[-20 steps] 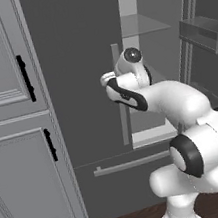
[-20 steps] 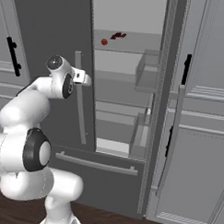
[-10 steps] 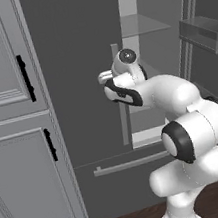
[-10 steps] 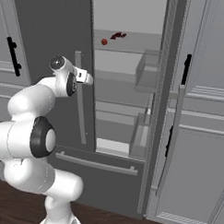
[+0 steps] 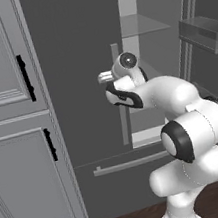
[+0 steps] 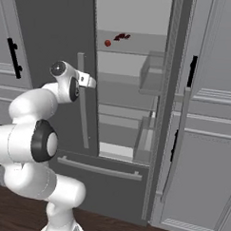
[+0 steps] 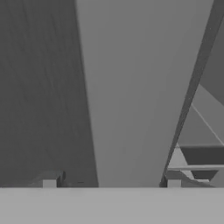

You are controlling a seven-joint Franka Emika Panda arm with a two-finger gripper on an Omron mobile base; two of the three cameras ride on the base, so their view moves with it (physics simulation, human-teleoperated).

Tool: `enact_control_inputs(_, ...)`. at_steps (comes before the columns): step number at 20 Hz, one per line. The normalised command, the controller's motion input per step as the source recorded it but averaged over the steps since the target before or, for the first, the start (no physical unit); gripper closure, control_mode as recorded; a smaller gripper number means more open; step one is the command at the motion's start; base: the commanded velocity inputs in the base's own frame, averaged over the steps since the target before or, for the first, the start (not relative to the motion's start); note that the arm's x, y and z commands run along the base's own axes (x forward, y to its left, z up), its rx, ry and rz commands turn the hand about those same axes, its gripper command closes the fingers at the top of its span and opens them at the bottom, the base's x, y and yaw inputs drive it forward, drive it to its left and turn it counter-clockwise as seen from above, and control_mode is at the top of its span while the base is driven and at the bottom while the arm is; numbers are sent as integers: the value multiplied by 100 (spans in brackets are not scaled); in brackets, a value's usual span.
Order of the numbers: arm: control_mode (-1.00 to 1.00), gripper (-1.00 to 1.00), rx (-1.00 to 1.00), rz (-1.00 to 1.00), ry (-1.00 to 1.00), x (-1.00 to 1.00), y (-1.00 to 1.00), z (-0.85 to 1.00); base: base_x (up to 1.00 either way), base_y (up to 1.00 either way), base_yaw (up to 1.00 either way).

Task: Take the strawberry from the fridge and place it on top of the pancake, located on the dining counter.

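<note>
The fridge (image 6: 50,29) stands with its left door shut and its right door (image 6: 178,91) swung open onto pale shelves. On an upper glass shelf lies the tiny red strawberry (image 6: 107,43), with small dark bits beside it. My gripper (image 7: 112,183) is open at the left door's long grey bar handle (image 7: 135,87), which rises between the two wide-set fingertips (image 7: 51,181). From the base views the hand (image 6: 88,80) sits against that handle (image 5: 121,93), well below and left of the strawberry. The pancake and the dining counter are out of view.
Light grey panelled cabinets with black handles (image 5: 24,77) flank the fridge on the left, and more stand on the right (image 6: 206,140). Clear door bins (image 6: 150,78) line the open door. A lower drawer with a bar handle (image 6: 101,169) sits below. The floor is dark wood.
The arm's elbow and lower links have turned and risen. The hand has stayed almost in place at the door handle.
</note>
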Motion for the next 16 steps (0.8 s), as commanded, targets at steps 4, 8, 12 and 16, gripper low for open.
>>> enact_control_inputs(4,-100,100,0,0,0,60,17,-24,0,0,0)
enact_control_inputs(8,-100,100,0,3,-4,-4,43,-13,0,0,0)
enact_control_inputs(12,-100,100,0,1,0,-84,27,13,0,0,0)
enact_control_inputs(16,-100,100,0,0,0,-100,36,28,0,0,0)
